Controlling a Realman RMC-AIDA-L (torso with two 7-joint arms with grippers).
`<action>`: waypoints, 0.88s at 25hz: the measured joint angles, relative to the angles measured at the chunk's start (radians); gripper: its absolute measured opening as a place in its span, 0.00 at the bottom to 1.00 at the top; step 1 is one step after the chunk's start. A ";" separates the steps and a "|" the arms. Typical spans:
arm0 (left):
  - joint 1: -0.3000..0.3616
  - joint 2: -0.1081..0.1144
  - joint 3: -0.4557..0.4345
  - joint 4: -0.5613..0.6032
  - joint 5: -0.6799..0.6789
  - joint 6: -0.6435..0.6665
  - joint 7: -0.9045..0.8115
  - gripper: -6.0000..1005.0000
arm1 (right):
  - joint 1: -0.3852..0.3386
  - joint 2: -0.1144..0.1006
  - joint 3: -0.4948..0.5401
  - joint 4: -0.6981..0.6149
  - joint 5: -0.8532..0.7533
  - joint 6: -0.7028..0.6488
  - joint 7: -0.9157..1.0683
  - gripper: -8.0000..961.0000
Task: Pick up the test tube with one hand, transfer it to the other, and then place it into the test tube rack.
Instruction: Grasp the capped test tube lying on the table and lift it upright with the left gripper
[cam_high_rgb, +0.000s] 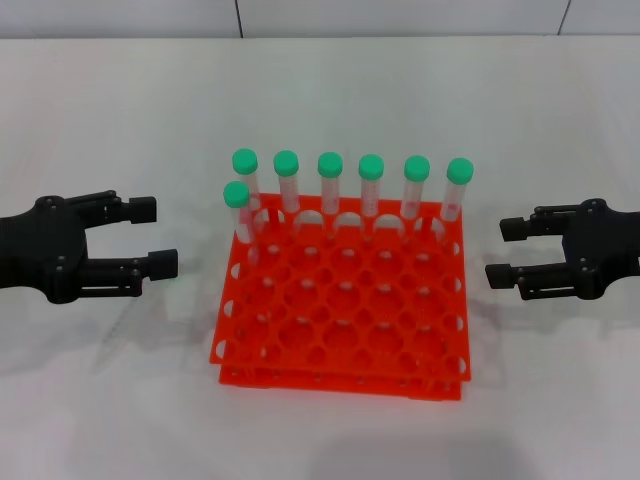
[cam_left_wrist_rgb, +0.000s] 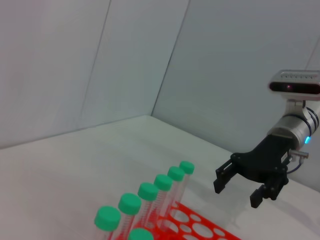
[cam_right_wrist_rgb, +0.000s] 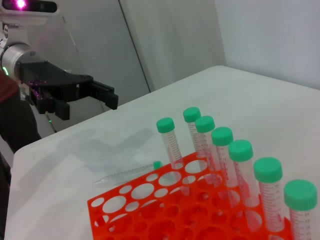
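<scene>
A test tube (cam_right_wrist_rgb: 127, 173) with a green cap lies flat on the white table beside the orange-red test tube rack (cam_high_rgb: 330, 375), on my left gripper's side, cap toward the rack. I cannot make it out in the head view. My left gripper (cam_high_rgb: 150, 236) hovers open and empty to the left of the rack; the right wrist view shows this left gripper (cam_right_wrist_rgb: 87, 106) above and beyond the lying tube. To the right of the rack, my right gripper (cam_high_rgb: 505, 252) is open and empty too.
Several green-capped tubes (cam_high_rgb: 371, 185) stand upright along the rack's back row, and one more (cam_high_rgb: 239, 212) in the second row at its left end. White table surrounds the rack. Grey walls rise behind the table.
</scene>
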 joint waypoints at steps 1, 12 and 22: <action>0.000 0.000 0.001 0.000 0.002 0.000 0.000 0.87 | 0.000 0.000 0.000 0.000 0.000 0.000 0.000 0.75; 0.049 0.005 -0.001 -0.002 0.002 0.004 0.028 0.87 | -0.003 0.007 0.005 0.003 0.001 0.001 -0.001 0.75; 0.068 0.003 -0.013 -0.002 0.006 0.002 0.028 0.86 | -0.008 0.012 0.005 0.003 0.000 0.001 -0.002 0.74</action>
